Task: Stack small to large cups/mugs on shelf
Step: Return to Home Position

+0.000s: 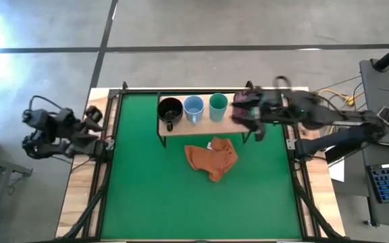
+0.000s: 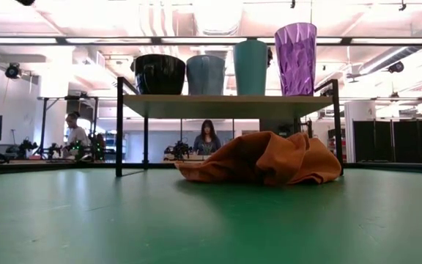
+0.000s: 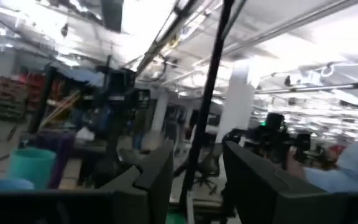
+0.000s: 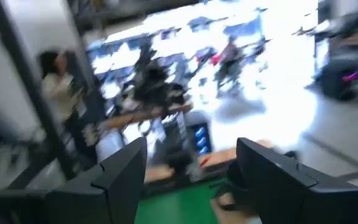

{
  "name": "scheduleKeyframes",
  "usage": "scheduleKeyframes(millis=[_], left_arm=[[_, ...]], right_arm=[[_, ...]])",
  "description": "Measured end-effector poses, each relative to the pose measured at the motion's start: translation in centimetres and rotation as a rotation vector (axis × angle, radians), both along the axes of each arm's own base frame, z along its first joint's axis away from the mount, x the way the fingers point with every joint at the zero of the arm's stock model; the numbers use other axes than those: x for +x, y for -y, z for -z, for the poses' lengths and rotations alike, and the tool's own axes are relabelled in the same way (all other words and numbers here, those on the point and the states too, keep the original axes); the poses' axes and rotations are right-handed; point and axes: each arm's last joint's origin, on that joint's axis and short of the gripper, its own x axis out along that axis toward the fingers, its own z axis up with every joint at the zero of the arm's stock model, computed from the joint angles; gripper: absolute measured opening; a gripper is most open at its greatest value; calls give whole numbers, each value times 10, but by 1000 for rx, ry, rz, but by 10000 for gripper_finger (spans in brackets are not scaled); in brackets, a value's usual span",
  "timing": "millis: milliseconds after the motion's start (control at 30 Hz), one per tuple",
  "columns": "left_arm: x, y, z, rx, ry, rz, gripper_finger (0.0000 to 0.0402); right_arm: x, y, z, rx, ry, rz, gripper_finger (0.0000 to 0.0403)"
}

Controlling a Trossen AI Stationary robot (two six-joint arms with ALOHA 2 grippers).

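Observation:
On the light-wood shelf (image 2: 218,105), four vessels stand on their bases in a row: black mug (image 2: 160,73), light blue mug (image 2: 206,75), teal cup (image 2: 251,66) and tall purple cup (image 2: 295,59). From above I see the black mug (image 1: 170,109), blue mug (image 1: 193,108) and teal cup (image 1: 217,104). My right gripper (image 1: 248,113) hovers over the shelf's right end and covers the purple cup there. It is open (image 4: 194,177) with nothing between its fingers, and it stays above the low view's picture. My left gripper (image 1: 97,128) waits open (image 3: 197,180) at the table's left edge.
A crumpled orange cloth (image 1: 213,156) lies on the green mat (image 1: 154,189) just in front of the shelf, also low in view (image 2: 266,158). Black frame rails run along the table's left and right sides. People sit in the room behind the table.

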Motion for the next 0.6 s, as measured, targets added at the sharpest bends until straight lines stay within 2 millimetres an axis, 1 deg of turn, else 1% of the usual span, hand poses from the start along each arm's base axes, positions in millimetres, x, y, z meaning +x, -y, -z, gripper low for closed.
scheduleKeyframes(millis=[67, 133, 167, 200, 233, 267, 333, 367, 433, 500, 600], left_arm=[[5, -1, 4, -12, -60, -28, 128], [11, -1, 19, -45, -166, -34, 128], [13, -1, 19, -52, -156, -23, 128], [12, -1, 16, -58, -111, -21, 128], [9, -1, 17, -62, -90, -24, 128], [10, -1, 22, -64, -111, -33, 128], [10, -2, 21, -64, -102, -52, 128], [12, -2, 26, -68, -138, -74, 128], [14, -4, 26, -89, -135, -114, 128], [17, -4, 30, -87, -146, -116, 128], [22, -4, 41, -65, -183, -121, 128]], right_arm=[[-20, 3, 11, 44, 8, 102, 242], [-36, 6, 31, 136, -49, 217, 242], [-45, 7, 43, 227, -83, 271, 242], [-52, 8, 55, 326, -104, 299, 242], [-56, 7, 64, 357, -114, 297, 242], [-60, 5, 68, 330, -97, 248, 242], [-68, 0, 72, 227, -32, 93, 242], [-69, -2, 76, 178, -18, 21, 242], [-78, -5, 81, 84, 19, -88, 242], [-87, -6, 93, 34, 5, -116, 242], [-106, -6, 107, 7, 10, -139, 242]])
